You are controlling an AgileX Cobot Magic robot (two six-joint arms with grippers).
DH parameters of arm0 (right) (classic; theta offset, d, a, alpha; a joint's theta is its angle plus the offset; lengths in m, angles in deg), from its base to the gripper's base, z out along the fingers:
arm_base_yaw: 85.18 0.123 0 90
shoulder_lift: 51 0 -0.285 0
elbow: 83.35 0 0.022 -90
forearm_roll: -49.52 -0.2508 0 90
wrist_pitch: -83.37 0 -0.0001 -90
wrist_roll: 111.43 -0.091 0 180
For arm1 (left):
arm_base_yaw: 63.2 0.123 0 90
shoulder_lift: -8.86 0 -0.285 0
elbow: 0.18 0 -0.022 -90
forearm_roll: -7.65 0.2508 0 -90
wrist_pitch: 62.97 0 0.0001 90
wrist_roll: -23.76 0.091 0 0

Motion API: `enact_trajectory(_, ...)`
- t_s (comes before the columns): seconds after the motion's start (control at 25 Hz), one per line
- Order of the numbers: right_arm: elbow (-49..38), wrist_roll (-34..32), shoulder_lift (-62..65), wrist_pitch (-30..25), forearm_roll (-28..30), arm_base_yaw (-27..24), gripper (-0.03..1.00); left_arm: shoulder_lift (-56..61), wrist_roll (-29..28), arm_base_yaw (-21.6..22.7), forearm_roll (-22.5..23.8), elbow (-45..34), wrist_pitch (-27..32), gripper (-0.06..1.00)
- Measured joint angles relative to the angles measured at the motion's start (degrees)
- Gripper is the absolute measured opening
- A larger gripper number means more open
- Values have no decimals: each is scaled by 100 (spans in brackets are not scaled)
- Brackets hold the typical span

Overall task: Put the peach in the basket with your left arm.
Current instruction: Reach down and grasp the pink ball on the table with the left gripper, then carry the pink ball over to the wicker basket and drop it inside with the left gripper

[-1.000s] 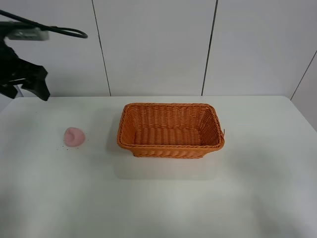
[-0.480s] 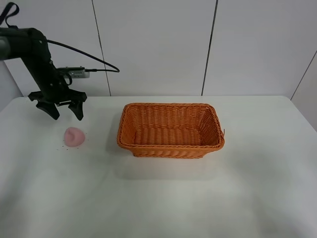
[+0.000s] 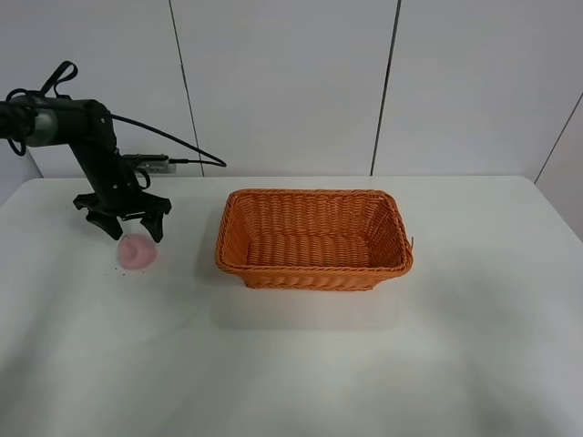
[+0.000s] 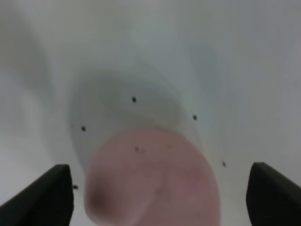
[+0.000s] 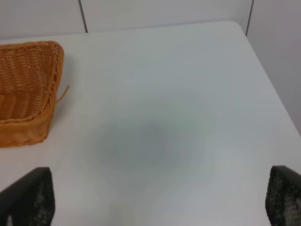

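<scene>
After the left gripper (image 3: 135, 233) had dropped from the bench's far left corner over the peach (image 3: 137, 254), fingers wide and empty, grasping seemed next.

The left arm (image 3: 96, 150) comes in from the left edge of the high view, bends at a joint and drops steeply, its wrist pointing straight down. The left gripper (image 3: 135, 228) hangs low with its two black fingers (image 4: 49, 195) spread wide apart, nothing pinched between them. The right gripper (image 5: 155, 197) shows only in its own wrist view, its fingertips (image 5: 28, 197) likewise set far apart, holding nothing.
</scene>
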State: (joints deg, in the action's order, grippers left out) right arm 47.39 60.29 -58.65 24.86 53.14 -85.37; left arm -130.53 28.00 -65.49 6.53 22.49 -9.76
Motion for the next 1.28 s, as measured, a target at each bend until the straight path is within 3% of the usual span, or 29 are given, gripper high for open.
enact_trajectory(0.28, 0, 0, 0, 0, 0, 0, 69, -253, -134, 23, 263, -5, -37, 85)
enact_trajectory(0.4, 0, 0, 0, 0, 0, 0, 69, -317, -155, 41, 177, -5, 61, 79)
enact_trajectory(0.48, 0, 0, 0, 0, 0, 0, 69, -317, -159, 41, 112, -5, 86, 62)
enact_trajectory(0.6, 0, 0, 0, 0, 0, 0, 69, -279, -159, 41, 112, 1, 136, 27)
enact_trajectory(0.68, 0, 0, 0, 0, 0, 0, 69, -204, -159, 41, 112, 5, 163, 16)
enact_trajectory(0.92, 0, 0, 0, 0, 0, 0, 69, 67, -159, 41, 146, 265, 584, 15)
enact_trajectory(1.16, 0, 0, 0, 0, 0, 0, 69, 562, -159, 49, 78, 1170, 1354, 15)
enact_trajectory(1.28, 0, 0, 0, 0, 0, 0, 69, 679, -159, -10, -52, 1524, 1379, 15)
